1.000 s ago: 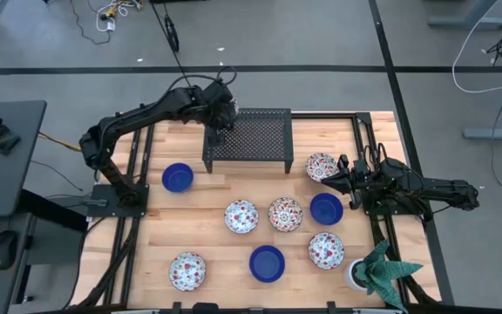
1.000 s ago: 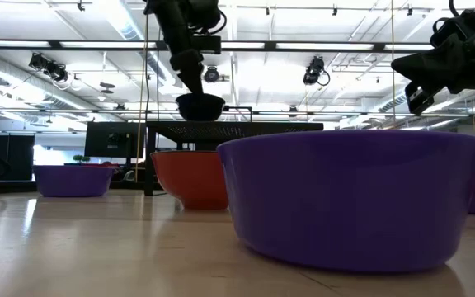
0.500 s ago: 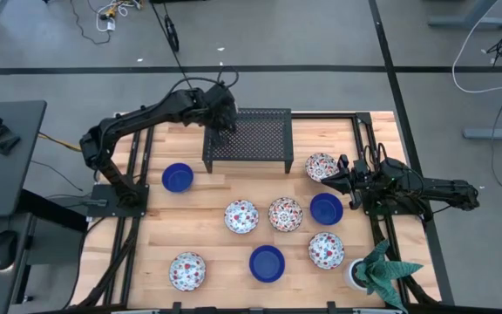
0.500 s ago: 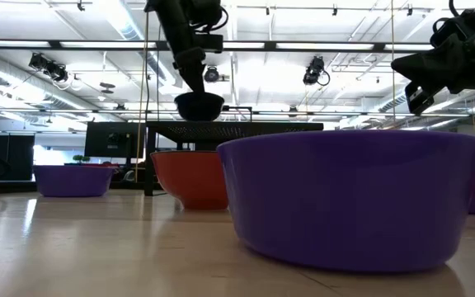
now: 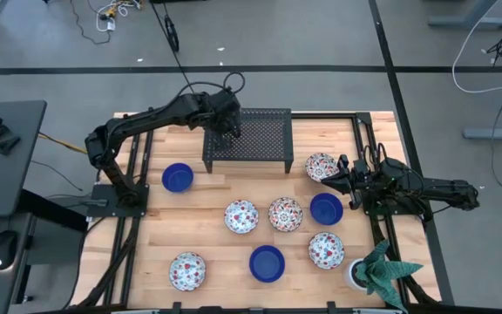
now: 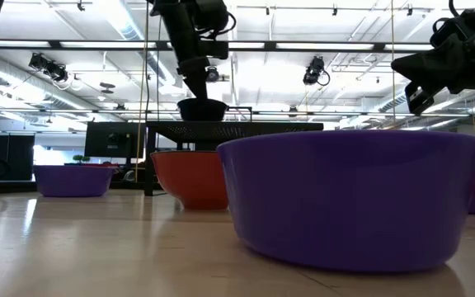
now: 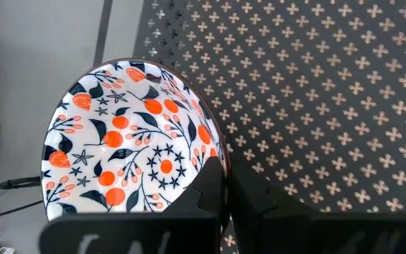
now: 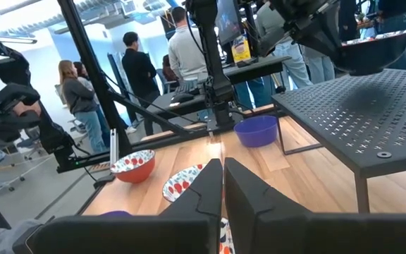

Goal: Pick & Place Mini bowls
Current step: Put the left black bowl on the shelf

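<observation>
High view: the left gripper is stretched over the black rack at upper centre, clenched on a floral bowl, white with orange-and-blue sprigs.

Both arms are matte black, built of slim jointed links with black cables looped along them. Each end effector, left and right, carries two flat dark fingers.

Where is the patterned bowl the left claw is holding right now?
The patterned bowl is pinched at its rim by the left claw, held over the left edge of the black perforated rack at the table's far side in the high view.
</observation>
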Controlling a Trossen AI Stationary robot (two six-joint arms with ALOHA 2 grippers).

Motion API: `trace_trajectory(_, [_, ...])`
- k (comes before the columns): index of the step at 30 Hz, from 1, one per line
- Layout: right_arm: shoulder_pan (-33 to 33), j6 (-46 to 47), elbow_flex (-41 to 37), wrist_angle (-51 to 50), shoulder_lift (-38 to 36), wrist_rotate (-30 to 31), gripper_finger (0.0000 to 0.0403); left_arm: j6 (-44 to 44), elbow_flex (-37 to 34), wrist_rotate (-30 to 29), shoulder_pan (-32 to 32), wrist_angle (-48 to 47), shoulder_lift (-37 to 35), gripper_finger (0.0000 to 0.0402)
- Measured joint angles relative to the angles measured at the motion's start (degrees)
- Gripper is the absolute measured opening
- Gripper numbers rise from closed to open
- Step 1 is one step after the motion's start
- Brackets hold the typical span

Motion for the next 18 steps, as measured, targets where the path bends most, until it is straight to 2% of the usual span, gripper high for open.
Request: trace_trajectory(18, [0.0, 0.0, 0.0, 0.0, 0.0, 0.0, 0.0020, -1.0, 0.0, -0.2, 0.7, 0.9, 1.0, 0.0011])
